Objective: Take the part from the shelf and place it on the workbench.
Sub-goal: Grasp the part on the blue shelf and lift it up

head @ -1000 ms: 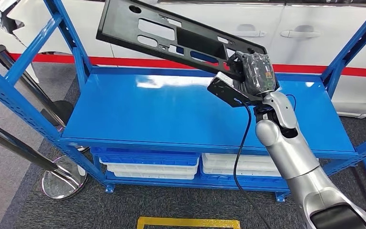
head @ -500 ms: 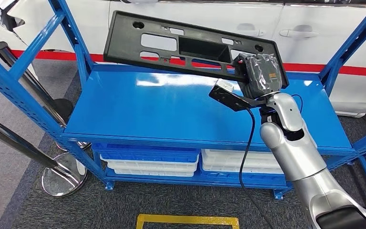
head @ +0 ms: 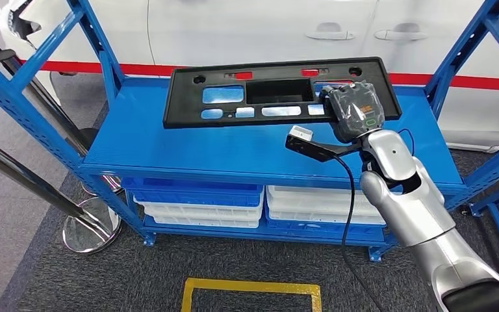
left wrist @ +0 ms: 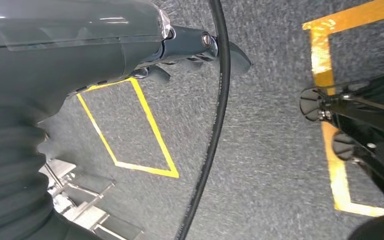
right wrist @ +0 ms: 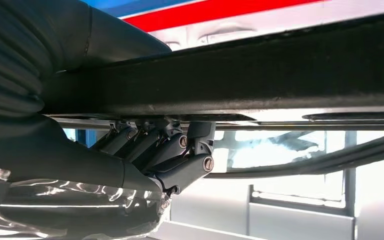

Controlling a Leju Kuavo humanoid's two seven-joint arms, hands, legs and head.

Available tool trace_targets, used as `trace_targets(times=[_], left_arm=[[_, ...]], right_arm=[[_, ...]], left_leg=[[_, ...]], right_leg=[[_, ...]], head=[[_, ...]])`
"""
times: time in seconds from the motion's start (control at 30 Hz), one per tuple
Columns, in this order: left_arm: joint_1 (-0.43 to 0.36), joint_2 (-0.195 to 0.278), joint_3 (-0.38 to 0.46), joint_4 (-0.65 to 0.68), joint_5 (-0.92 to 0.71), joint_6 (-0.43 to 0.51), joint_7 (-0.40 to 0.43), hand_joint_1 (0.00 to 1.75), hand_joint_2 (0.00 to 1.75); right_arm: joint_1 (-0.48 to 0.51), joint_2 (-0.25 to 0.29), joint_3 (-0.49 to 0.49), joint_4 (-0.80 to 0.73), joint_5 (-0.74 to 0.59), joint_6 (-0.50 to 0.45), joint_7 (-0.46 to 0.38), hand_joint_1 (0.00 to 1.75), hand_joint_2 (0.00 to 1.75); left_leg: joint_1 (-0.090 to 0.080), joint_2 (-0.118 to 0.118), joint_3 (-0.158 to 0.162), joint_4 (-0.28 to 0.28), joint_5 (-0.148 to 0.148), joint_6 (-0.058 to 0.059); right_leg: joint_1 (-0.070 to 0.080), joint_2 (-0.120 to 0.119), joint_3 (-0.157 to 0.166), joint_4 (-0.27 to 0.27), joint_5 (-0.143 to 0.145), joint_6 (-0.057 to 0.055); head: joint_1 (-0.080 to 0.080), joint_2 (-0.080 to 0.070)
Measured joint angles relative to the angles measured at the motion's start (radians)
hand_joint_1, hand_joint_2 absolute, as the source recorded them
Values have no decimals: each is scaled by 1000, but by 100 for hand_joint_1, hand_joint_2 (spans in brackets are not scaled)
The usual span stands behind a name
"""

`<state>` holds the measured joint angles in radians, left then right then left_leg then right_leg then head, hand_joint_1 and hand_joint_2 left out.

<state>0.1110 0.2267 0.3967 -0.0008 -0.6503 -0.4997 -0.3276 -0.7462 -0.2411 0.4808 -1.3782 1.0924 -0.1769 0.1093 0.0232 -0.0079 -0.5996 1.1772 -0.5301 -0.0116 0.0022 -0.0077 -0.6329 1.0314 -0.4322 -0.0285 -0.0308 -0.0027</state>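
Note:
The part is a long black plastic panel with several cut-outs. It hangs nearly level well above the top of the blue shelf. My right hand, under a clear cover, grips the panel's right end. In the right wrist view the fingers curl under the panel's dark edge. My left hand hangs over the grey carpet with nothing in it.
Blue uprights frame the shelf on both sides. White and blue bins sit on the lower level. A chrome stanchion base stands at the left, a white car behind. Yellow floor tape marks the carpet.
The right hand has swung the panel down from a steep tilt to nearly level and brought it lower over the shelf top. The view has shifted slightly.

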Motion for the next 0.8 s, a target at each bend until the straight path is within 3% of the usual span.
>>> trace_targets(times=[0.07, 0.1, 0.2, 0.23, 0.27, 0.33, 0.37, 0.4, 0.43, 0.5, 0.57, 0.6, 0.63, 0.7, 0.77, 0.8], left_arm=[[-3, 5, 0, 0, -2, 0, 0, 0, 175], [-3, 7, 0, 0, -2, 0, 1, 0, 175], [-4, 11, 0, 0, -7, -1, 1, 0, 175], [-5, 12, 0, 0, -9, -1, 1, 0, 175], [-7, 12, 0, 0, -10, -1, 1, 0, 175], [-10, 11, 0, 0, -11, 0, 1, 0, 175], [-11, 10, 0, 0, -12, 0, 1, 0, 175], [-11, 9, 0, 0, -12, 1, 1, 0, 175], [-11, 8, 0, 0, -12, 2, 1, 0, 175], [-11, 6, 0, 0, -13, 2, 1, 0, 175], [-11, 4, 0, 0, -13, 2, 1, 0, 175], [-10, 4, 0, 0, -13, 2, 0, 0, 175], [-10, 4, 0, 0, -13, 2, 0, 0, 175], [-6, 3, 0, 0, -14, 2, -1, 0, 175], [-2, 3, 0, 1, -15, 2, -2, 0, 175], [0, 3, 0, 1, -17, 3, -3, 0, 175]], right_arm=[[-6, -2, 8, 2, 0, 1, -1, 168, 175], [-9, -4, 12, 2, 0, 2, -1, 168, 175], [-16, -7, 22, 7, 0, 4, -2, 168, 175], [-18, -8, 25, 9, 0, 6, -2, 168, 175], [-22, -9, 29, 11, 0, 7, -3, 168, 175], [-28, -11, 34, 15, 0, 11, -4, 168, 175], [-30, -11, 37, 17, 0, 12, -4, 168, 175], [-31, -12, 40, 19, 0, 13, -4, 168, 175], [-31, -12, 43, 20, 0, 13, -4, 168, 175], [-34, -12, 47, 22, 0, 14, -4, 168, 175], [-40, -12, 49, 23, 0, 14, -4, 168, 175], [-44, -11, 49, 23, 0, 14, -4, 168, 175], [-46, -11, 50, 24, 0, 15, -4, 168, 175], [-48, -11, 52, 26, 0, 17, -5, 168, 175], [-49, -11, 57, 26, 0, 20, -6, 168, 175], [-50, -12, 59, 26, -1, 21, -6, 168, 175]], left_leg=[[-7, 2, 73, -116, 11, 10], [-11, 2, 86, -144, 8, 13], [-13, 2, 77, -163, 31, 24], [-10, 4, 71, -169, 45, 31], [-7, 6, 61, -175, 59, 37], [-5, 8, 34, -176, 83, 44], [-5, 7, 20, -175, 94, 44], [-5, 7, 5, -173, 104, 42], [-4, 7, -9, -169, 112, 40], [-1, 7, -35, -159, 126, 32], [-2, 5, -56, -148, 138, 21], [-2, 5, -61, -146, 145, 14], [-3, 4, -65, -147, 154, 7], [-1, 2, -70, -151, 166, -6], [2, 1, -89, -114, 116, -14], [3, 2, -103, -68, 66, -15]], right_leg=[[3, -2, -14, 7, 11, 8], [2, -3, -17, 7, 17, 13], [-2, -2, -24, 4, 27, 33], [-3, 0, -31, 15, 8, 39], [-4, 2, -42, 43, -29, 44], [-11, 4, -69, 153, -130, 55], [-14, 4, -78, 212, -161, 60], [-17, 4, -78, 254, -166, 64], [-20, 4, -64, 263, -148, 68], [-26, 4, 11, 187, -94, 73], [-25, 6, 104, 53, -91, 69], [-23, 8, 132, 6, -101, 62], [-19, 9, 141, -17, -108, 54], [-18, 6, 131, -23, -96, 35], [-20, 1, 112, -26, -74, 14], [-20, -1, 100, -27, -63, 7]], head=[[0, 0], [0, 0], [0, 0], [0, 0], [0, 0], [0, 0], [0, 0], [0, 0], [0, 0], [0, 0], [0, 0], [0, 0], [0, 0], [0, 0], [0, 0], [0, 0]])
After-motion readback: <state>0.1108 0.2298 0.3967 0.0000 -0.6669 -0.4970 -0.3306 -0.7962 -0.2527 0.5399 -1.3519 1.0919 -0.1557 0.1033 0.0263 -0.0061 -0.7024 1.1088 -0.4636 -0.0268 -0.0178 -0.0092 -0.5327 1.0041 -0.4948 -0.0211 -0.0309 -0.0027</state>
